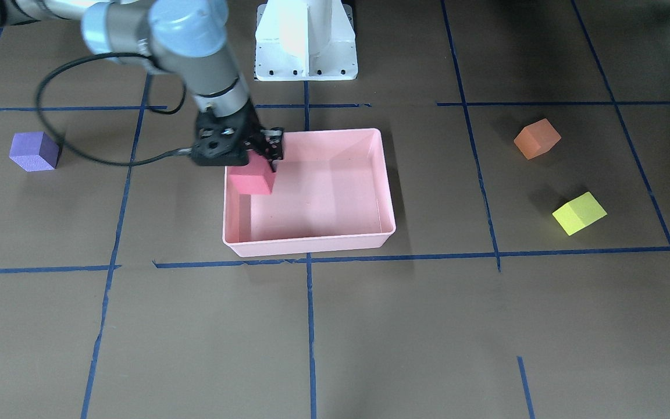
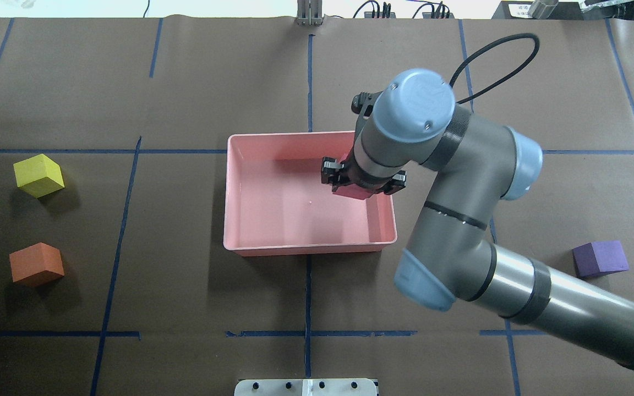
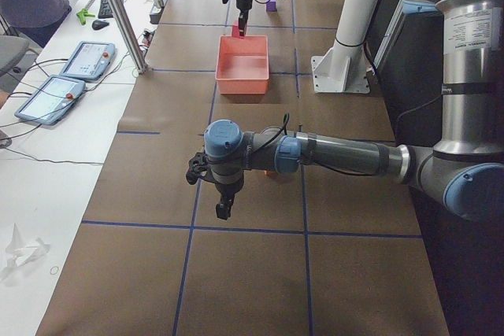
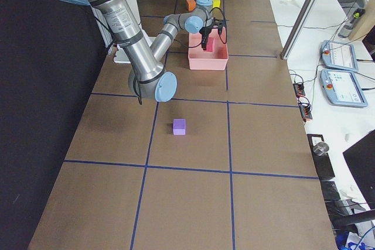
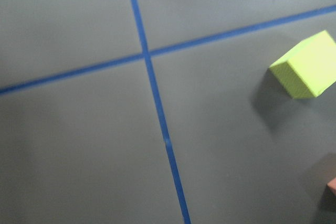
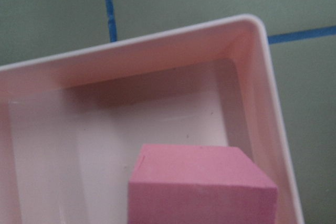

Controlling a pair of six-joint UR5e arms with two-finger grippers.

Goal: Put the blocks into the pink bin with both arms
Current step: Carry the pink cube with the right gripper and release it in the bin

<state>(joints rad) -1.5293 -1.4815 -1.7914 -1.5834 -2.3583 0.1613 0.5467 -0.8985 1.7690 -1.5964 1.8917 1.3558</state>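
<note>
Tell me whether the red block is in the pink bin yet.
Not yet: the red block hangs gripped in the right hand over the pink bin, near its corner.

Colours: pink bin pale, plain; red block; purple block; orange block; yellow-green block. Brown counter, blue tape grid.

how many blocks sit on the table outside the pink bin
3: purple block on the robot's right, orange block and yellow-green block on its left. None look hidden.
</note>
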